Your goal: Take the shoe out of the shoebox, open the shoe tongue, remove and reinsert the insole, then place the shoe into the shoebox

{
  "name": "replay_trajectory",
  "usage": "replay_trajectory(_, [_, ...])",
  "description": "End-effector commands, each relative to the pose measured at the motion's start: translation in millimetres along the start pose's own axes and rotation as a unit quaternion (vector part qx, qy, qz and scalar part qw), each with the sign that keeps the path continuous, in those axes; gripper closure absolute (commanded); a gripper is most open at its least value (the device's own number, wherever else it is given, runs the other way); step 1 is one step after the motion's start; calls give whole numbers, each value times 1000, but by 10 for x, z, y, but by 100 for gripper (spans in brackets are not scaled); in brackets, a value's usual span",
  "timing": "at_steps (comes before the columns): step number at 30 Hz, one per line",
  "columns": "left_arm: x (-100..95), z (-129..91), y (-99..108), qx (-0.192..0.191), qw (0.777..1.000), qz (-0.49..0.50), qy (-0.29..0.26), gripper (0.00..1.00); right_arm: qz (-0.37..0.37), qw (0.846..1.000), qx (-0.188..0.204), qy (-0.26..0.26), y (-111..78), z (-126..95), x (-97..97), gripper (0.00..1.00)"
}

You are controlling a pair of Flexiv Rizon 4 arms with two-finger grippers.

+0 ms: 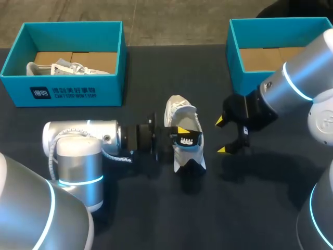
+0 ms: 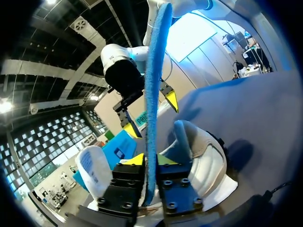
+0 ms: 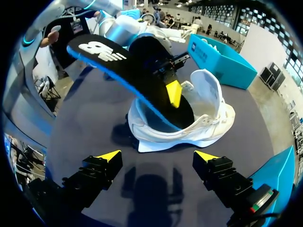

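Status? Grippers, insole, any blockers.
Left gripper shut on insole, one end in shoe, rest sticking out. Right gripper open, apart from shoe. Shoe on table; nothing between it and right gripper.

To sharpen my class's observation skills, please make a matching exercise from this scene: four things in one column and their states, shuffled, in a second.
Things:
1 insole
2 white shoe
3 right gripper
4 left shoebox

States:
A open, holding nothing
B holds another shoe
C pinched by the left gripper
D on the table, outside any box

Pairs: 1-C; 2-D; 3-A; 4-B
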State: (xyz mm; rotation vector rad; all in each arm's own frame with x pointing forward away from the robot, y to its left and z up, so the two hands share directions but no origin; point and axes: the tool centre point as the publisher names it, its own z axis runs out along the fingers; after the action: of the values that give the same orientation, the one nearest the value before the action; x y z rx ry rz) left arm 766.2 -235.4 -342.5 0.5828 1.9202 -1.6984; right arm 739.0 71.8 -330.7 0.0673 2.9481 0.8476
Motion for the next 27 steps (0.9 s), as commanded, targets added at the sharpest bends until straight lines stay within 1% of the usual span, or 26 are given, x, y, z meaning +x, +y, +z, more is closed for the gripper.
replay_trajectory(1, [-23,10,-55,-2,1000,2,1,71,0,1000,-1,1,-13,7,24,0])
replay_trajectory(11, [-51,-31,-211,3,1000,11,3,73,-8,1000,1,8,6,9,-24,0])
replay_trajectory(16, [-28,-85,-326,2,1000,12,3,75,-11,1000,3,10,17,20,-34,0])
replay_trajectory(18, [-14,-97,-351,2,1000,11,2,75,-11,1000,3,12,14,34,-34,0])
replay_trajectory(19, [-4,-101,-354,1,1000,4,3,76,-10,1000,2,12,12,45,-34,0])
replay_trajectory(20, [8,-102,-347,-1,1000,0,5,82,-10,1000,2,13,13,51,-34,0])
replay_trajectory(21, [22,-100,-329,-1,1000,-4,8,89,-10,1000,2,13,15,58,-34,0])
replay_trajectory(22, [32,-96,-307,-3,1000,-8,11,100,-10,1000,2,14,19,65,-33,0])
replay_trajectory(27, [43,-65,-221,-7,1000,-12,19,100,-9,1000,4,14,27,64,-33,0])
